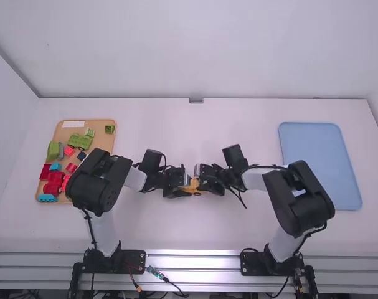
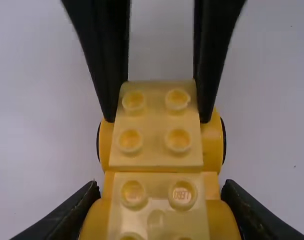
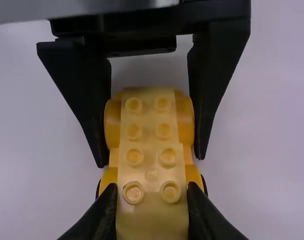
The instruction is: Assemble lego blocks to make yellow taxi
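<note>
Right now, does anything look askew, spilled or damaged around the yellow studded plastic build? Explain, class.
Nothing stands out. The black left gripper and black right gripper hold the build, its studs line up, and no crack is visible. Red, green and blue pieces lie within the tan tray.

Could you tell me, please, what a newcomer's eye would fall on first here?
Probably the bright yellow blocks near the table's middle, with the left gripper and right gripper facing each other and both clamped on them. Next, the tan tray of red, green and blue pieces at the left, then the flat blue tray at the right.
</note>
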`<control>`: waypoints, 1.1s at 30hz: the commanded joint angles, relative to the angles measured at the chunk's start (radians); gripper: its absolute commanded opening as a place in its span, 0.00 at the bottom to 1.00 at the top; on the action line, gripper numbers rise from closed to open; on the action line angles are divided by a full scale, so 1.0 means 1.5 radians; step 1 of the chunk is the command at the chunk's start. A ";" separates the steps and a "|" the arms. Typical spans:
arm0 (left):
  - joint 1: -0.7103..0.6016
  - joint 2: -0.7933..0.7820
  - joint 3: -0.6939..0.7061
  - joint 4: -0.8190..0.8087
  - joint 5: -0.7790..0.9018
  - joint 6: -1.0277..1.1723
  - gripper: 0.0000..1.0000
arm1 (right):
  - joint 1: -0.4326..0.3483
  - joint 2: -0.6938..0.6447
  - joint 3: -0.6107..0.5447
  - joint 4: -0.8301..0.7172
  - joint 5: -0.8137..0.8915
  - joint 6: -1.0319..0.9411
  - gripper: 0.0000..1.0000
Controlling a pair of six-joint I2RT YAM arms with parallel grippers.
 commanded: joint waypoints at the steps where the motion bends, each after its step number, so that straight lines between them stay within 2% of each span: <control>1: -0.009 0.013 -0.006 -0.009 -0.018 0.030 0.48 | 0.023 0.020 0.013 -0.001 0.029 -0.001 0.47; 3: -0.012 0.013 -0.006 -0.009 -0.019 0.027 0.48 | 0.019 0.017 0.016 -0.001 0.029 -0.001 0.58; 5: -0.012 0.013 -0.006 -0.008 -0.019 0.028 0.48 | 0.015 0.012 0.016 -0.005 0.029 -0.001 0.58; 11: -0.007 0.013 -0.006 -0.009 -0.022 0.027 0.48 | -0.027 -0.063 0.016 -0.082 -0.049 -0.059 0.76; 17: -0.007 0.013 -0.006 -0.009 -0.021 0.027 0.48 | -0.081 -0.121 0.016 -0.163 -0.165 -0.146 0.78; 18: -0.007 0.013 -0.006 -0.008 -0.021 0.027 0.48 | -0.092 -0.126 0.015 -0.177 -0.185 -0.165 0.68; 19: -0.007 0.013 -0.006 -0.007 -0.022 0.027 0.48 | -0.101 -0.127 0.013 -0.183 -0.199 -0.176 0.22; 20: -0.007 0.013 -0.006 -0.006 -0.022 0.027 0.47 | -0.105 -0.126 0.010 -0.182 -0.199 -0.176 0.00; 24: -0.007 0.013 -0.006 -0.003 -0.021 0.027 0.47 | -0.102 -0.106 -0.010 -0.155 -0.198 -0.168 0.00; 30: -0.007 0.013 -0.006 -0.003 -0.021 0.027 0.47 | -0.070 -0.027 -0.025 -0.008 -0.170 -0.048 0.00; 33: -0.007 0.013 -0.006 -0.003 -0.021 0.027 0.47 | -0.056 -0.002 -0.025 0.016 -0.155 -0.033 0.00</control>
